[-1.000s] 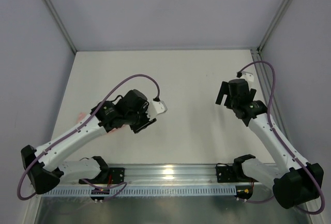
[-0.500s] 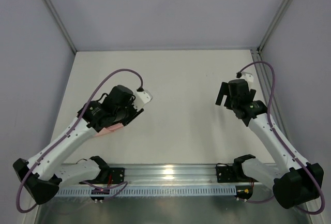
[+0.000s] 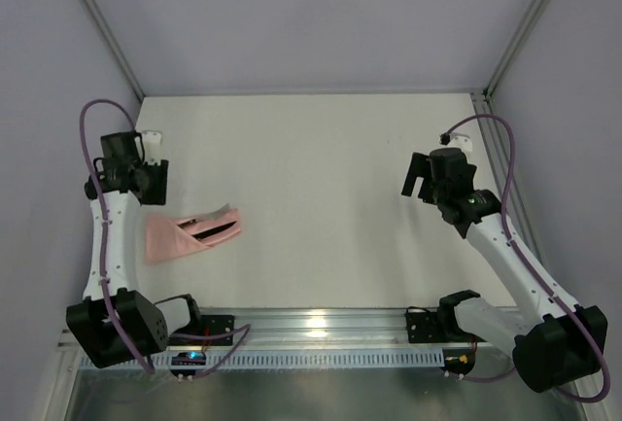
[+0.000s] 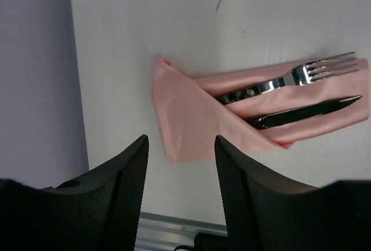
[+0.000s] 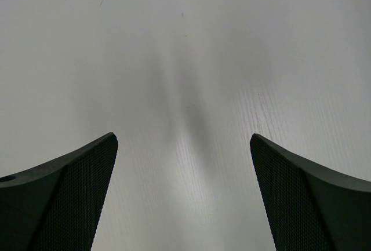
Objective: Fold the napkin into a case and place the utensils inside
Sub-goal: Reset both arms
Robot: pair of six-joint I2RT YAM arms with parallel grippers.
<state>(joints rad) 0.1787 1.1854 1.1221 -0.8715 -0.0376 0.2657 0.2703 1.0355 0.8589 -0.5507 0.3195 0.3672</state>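
Pink case [image 4: 185, 112] holds fork [image 4: 272, 86] and knife [image 4: 301, 111]. Left fingers [image 4: 130, 193] part-spread, empty; right fingers [image 5: 64, 199] wide, empty. Risk: a low left sweep snags the case, spilling both.

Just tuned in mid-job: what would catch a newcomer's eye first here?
The salmon-pink case lies near-left on the table, with a fork and knife tucked in, heads sticking out. The left gripper hovers open and empty nearby. The right gripper hangs wide open at right.
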